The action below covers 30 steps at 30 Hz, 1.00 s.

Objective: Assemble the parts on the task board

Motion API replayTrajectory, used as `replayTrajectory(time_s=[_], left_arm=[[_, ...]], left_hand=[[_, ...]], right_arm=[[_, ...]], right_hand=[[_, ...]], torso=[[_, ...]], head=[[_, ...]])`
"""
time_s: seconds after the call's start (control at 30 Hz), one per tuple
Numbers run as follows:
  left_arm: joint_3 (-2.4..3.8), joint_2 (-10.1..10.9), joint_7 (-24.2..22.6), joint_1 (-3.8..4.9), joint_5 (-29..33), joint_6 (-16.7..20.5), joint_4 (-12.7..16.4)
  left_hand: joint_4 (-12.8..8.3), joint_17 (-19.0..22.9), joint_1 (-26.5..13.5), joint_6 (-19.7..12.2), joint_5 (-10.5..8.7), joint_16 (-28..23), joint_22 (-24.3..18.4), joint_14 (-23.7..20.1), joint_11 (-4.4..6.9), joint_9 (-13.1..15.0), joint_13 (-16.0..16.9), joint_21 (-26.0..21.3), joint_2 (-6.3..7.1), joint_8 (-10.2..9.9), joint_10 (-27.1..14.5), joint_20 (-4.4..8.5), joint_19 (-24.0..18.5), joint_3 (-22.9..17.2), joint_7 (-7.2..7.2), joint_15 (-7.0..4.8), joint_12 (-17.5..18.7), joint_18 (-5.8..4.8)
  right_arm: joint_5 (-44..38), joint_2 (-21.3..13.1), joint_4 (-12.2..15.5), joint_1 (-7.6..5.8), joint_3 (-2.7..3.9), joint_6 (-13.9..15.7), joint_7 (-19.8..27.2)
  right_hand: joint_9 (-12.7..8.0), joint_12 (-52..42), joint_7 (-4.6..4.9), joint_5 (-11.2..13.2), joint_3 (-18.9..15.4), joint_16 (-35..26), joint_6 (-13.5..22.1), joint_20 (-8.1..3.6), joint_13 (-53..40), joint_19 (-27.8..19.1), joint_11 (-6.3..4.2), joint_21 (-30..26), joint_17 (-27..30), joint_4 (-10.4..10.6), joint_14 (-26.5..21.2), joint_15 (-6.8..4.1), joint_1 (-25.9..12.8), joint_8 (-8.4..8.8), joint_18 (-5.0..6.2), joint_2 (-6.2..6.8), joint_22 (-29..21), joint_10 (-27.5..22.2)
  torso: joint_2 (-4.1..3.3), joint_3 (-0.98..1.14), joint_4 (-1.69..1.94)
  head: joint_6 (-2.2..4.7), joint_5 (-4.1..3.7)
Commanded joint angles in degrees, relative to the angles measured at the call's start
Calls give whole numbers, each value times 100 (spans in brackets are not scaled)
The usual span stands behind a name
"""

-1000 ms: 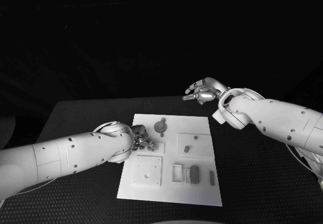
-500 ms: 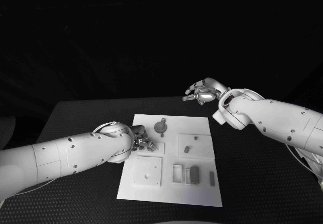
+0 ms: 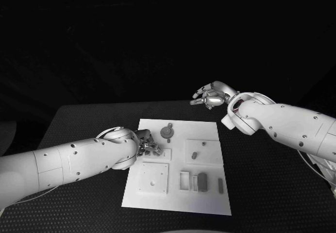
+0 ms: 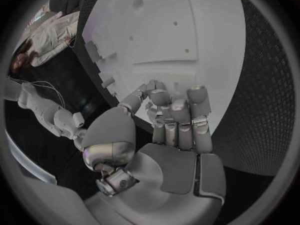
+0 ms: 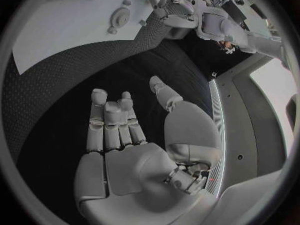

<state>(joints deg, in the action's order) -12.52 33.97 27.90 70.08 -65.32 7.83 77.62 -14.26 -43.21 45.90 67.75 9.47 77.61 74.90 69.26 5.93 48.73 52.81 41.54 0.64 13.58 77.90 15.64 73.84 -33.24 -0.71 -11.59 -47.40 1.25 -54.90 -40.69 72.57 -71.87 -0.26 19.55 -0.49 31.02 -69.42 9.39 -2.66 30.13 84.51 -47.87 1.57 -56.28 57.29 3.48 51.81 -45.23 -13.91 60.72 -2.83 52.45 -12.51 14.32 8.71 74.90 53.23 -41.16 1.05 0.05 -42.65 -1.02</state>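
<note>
Task board (image 3: pixel 178 167): white rectangular plate at mid-table, carrying raised square blocks, slots and small grey parts (image 3: pixel 202 180). Left hand (image 3: pixel 147 146) rests fingers-curled at its left edge; whether it grips anything cannot be told. Right hand (image 3: pixel 212 95) hovers beyond the far edge, fingers apart, empty.

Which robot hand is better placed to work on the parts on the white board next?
Probably the left robot hand: its fingers are already down at the left edge of the white rectangular task board. The right robot hand hangs beyond the board's far edge, holding nothing.
</note>
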Motion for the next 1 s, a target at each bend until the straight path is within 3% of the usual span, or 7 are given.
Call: replayTrajectory(time_s=[0.03, 0.63, 1.0], left_arm=[[2, 3, -99, -6, -77, 228, 30], [2, 1, -39, -12, -81, -109, 19], [2, -30, -17, -70, -77, -31, -31]], left_hand=[[-138, 12, 441, 165, -39, 38, 120, 5, -5, 2, -5, 16, -509, 4, 13, 0, 23, -82, 120, -26, -32, 187], [-187, 29, 393, 167, -85, 49, 119, 2, -6, 2, -5, 24, -520, -7, 9, -4, 18, -91, 122, -23, -37, 179], [-112, 63, 289, 179, -95, 57, 108, -12, -9, 1, -30, 20, -294, -21, 9, -3, 15, -85, 123, -19, -25, 175]], right_arm=[[-2, 1, -1, 1, 3, -74, 30], [-2, 5, -7, 1, 3, -88, 22], [-2, 2, -4, 1, 3, -88, 18]], right_hand=[[-7, -35, 39, -17, -13, 26, 9, 35, 9, 0, -11, -28, 5, 37, -45, 6, -63, 17, 68, -8, 52, -40], [-7, -39, 39, -17, -12, 29, 11, 33, 12, -1, -11, -28, 7, 44, -46, 6, -69, 17, 68, -8, 53, -42], [-7, -41, 40, -18, -12, 30, 12, 33, 15, -1, -11, -28, 8, 51, -47, 6, -77, 16, 68, -9, 54, -43]], torso=[[-1, 1, 0], [-1, 4, 1], [0, 4, -3]], head=[[-9, -2], [-22, -4], [-23, -5]])
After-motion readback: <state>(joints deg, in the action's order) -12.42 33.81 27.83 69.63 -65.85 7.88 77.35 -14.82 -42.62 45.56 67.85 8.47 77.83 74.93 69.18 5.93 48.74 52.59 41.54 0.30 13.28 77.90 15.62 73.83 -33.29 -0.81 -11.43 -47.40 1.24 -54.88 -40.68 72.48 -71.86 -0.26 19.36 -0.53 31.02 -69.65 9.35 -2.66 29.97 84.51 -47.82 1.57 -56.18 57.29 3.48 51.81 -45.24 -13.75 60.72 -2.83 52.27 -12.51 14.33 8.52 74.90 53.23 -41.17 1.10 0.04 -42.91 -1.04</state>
